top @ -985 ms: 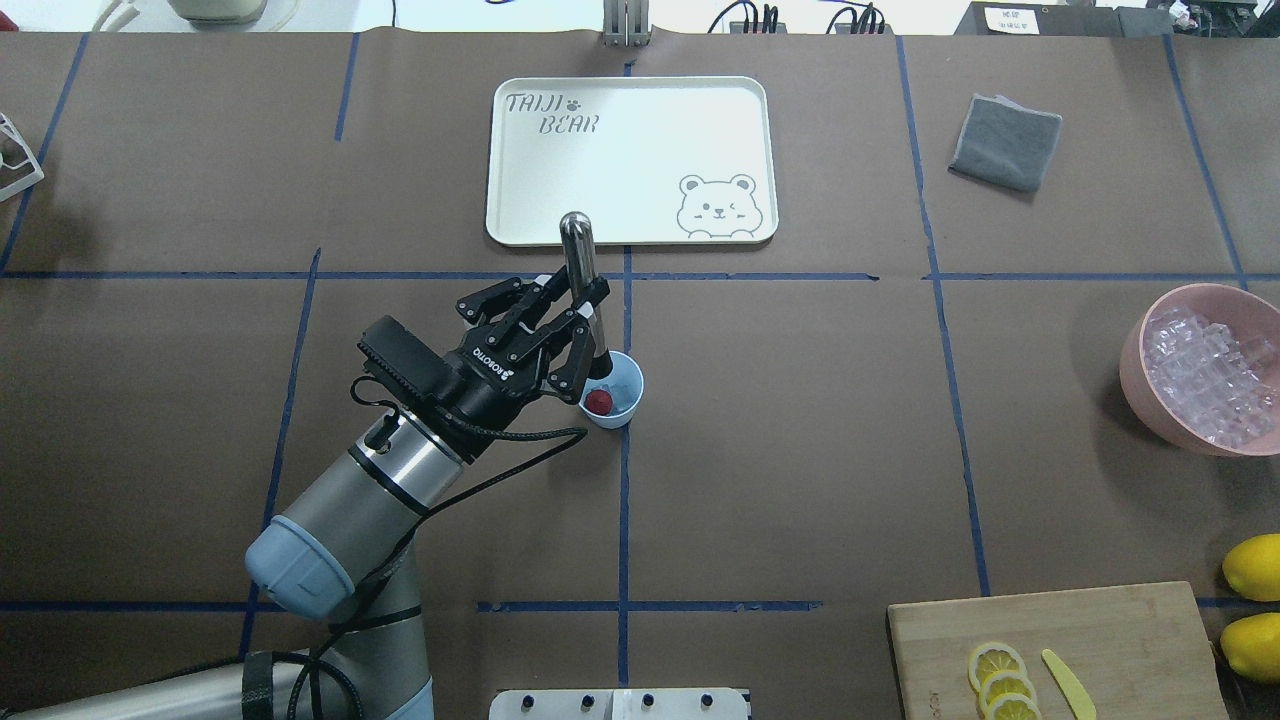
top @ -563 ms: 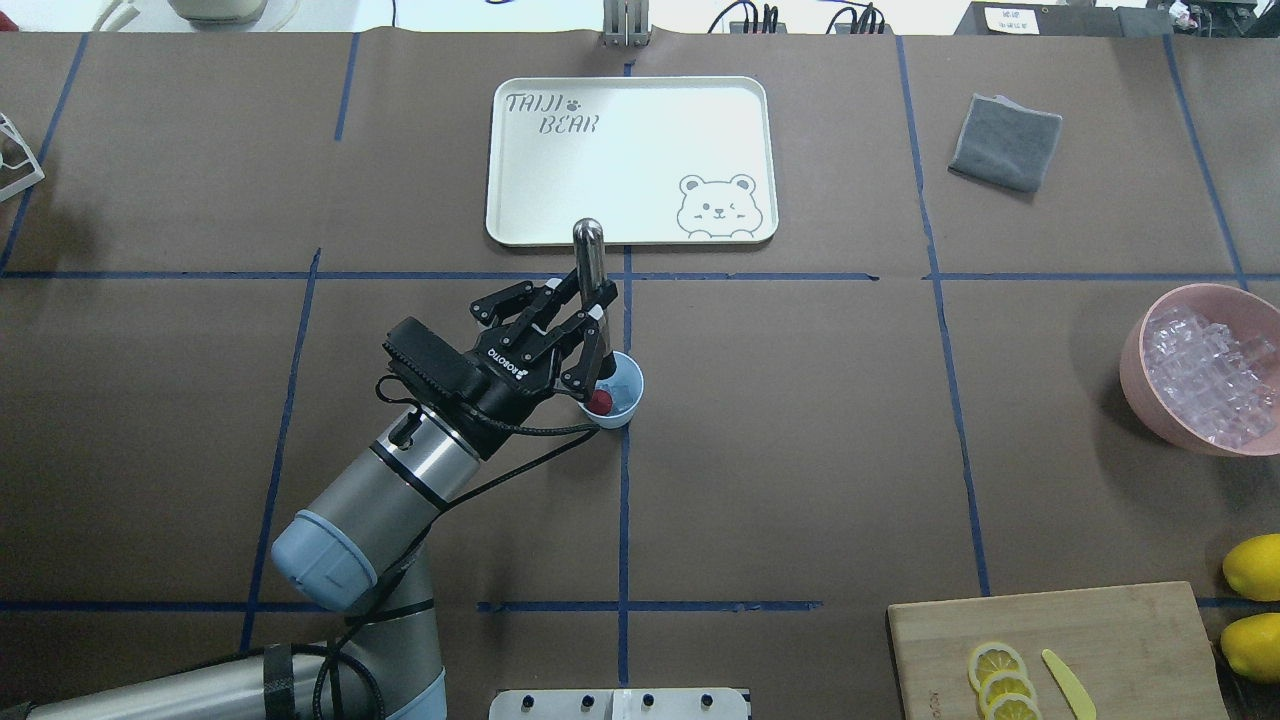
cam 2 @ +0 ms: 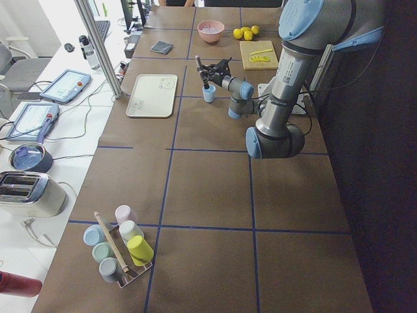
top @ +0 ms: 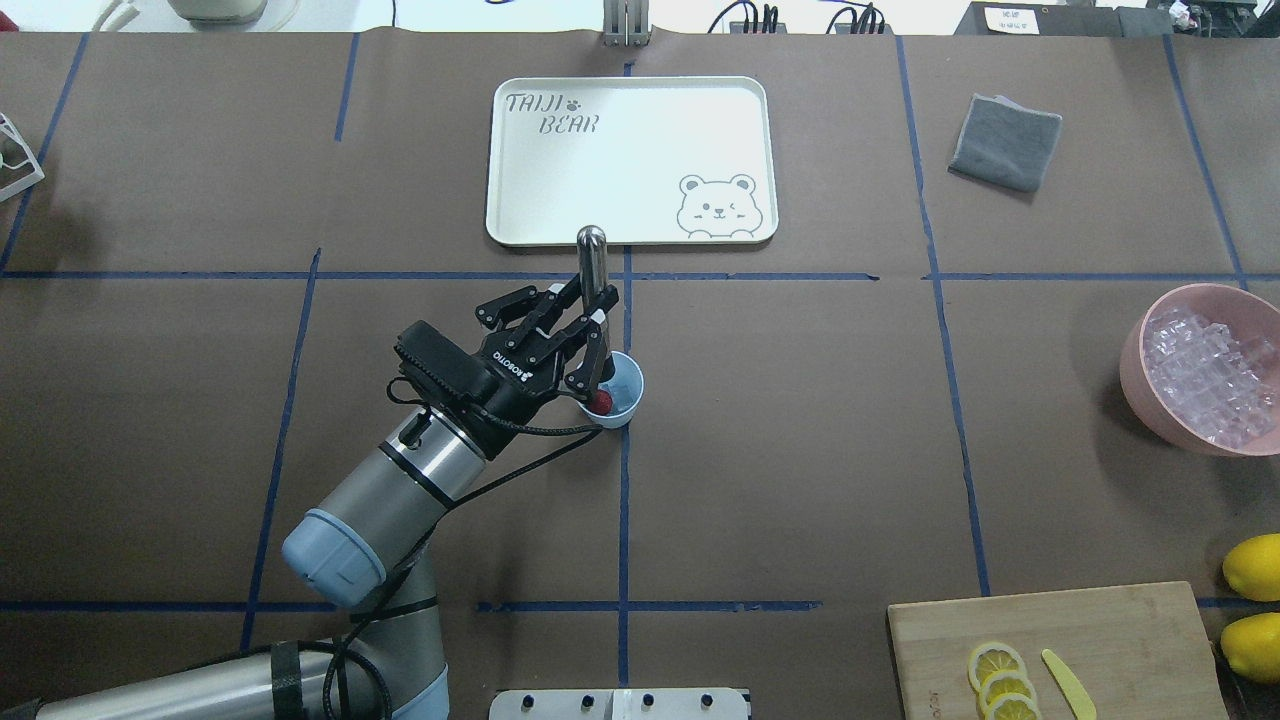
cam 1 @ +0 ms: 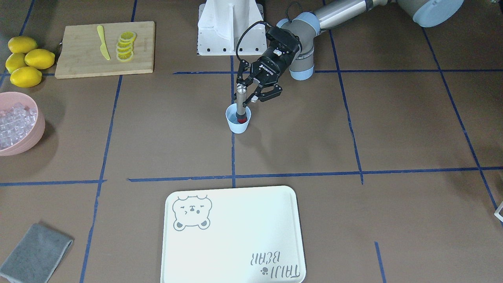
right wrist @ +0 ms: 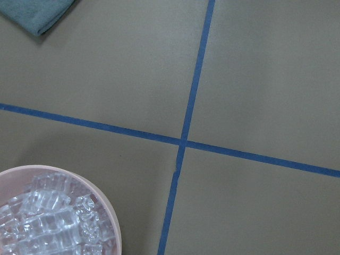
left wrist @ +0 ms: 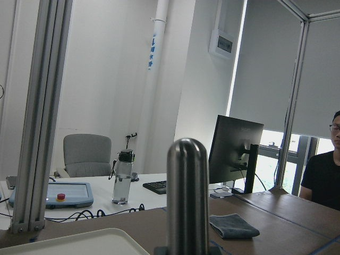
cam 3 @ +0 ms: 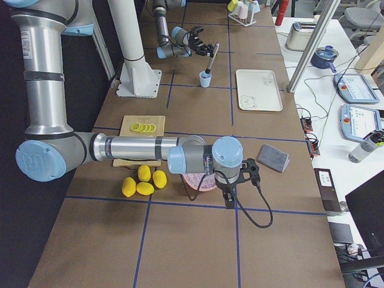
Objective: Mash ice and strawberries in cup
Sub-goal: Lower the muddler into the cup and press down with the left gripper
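Note:
The pale blue cup (top: 630, 379) (cam 1: 237, 126) stands at the table's middle on a blue tape line. A dark red strawberry (top: 600, 402) (cam 1: 241, 118) lies inside it. Beside the berry are faint glassy bits of ice (top: 622, 393), hard to make out. My left gripper (top: 597, 313) (cam 1: 246, 96) is shut on a steel muddler (top: 592, 255) (cam 1: 239, 103) (left wrist: 187, 196). The muddler stands nearly upright with its lower end in the cup on the berry. My right gripper (cam 3: 231, 189) hangs by the pink bowl in the exterior right view only, and is wide open.
A white bear tray (top: 630, 160) lies just beyond the cup. The pink bowl (top: 1133, 352) of ice cubes sits at far right, a grey cloth (top: 1005, 140) behind it. A cutting board (top: 1100, 630) with lemon slices, a yellow knife and whole lemons (top: 1255, 565) is at front right.
The left arm has moved down. The muddler sank lower into the cup, and now covers more of the strawberry.

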You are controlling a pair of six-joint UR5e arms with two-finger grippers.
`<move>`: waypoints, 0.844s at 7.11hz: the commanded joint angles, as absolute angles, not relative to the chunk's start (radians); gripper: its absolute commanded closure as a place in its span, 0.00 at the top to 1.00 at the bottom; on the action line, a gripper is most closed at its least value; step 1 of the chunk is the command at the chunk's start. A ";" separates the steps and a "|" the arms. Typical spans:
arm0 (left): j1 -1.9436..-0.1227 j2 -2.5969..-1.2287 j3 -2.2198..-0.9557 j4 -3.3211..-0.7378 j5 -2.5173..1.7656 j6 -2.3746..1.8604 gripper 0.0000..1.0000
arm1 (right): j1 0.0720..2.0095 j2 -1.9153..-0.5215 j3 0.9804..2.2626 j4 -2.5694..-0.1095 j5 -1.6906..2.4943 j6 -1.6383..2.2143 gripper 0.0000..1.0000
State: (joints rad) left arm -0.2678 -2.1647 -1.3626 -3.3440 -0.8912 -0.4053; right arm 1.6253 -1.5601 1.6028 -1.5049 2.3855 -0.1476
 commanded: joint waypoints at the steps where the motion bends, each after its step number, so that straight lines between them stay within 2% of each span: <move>1: -0.265 -2.190 -1.316 -3.344 -0.890 -0.426 0.00 | 1.624 -1.560 1.600 -1.505 2.385 -0.149 1.00; 6: -0.259 -2.189 -1.276 -3.347 -0.882 -0.469 0.00 | 1.624 -1.557 1.597 -1.505 2.385 -0.149 1.00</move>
State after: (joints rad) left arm -0.2611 -2.1896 -1.2902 -3.3456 -0.8847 -0.4528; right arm 1.6245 -1.5571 1.5974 -1.5052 2.3853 -0.1484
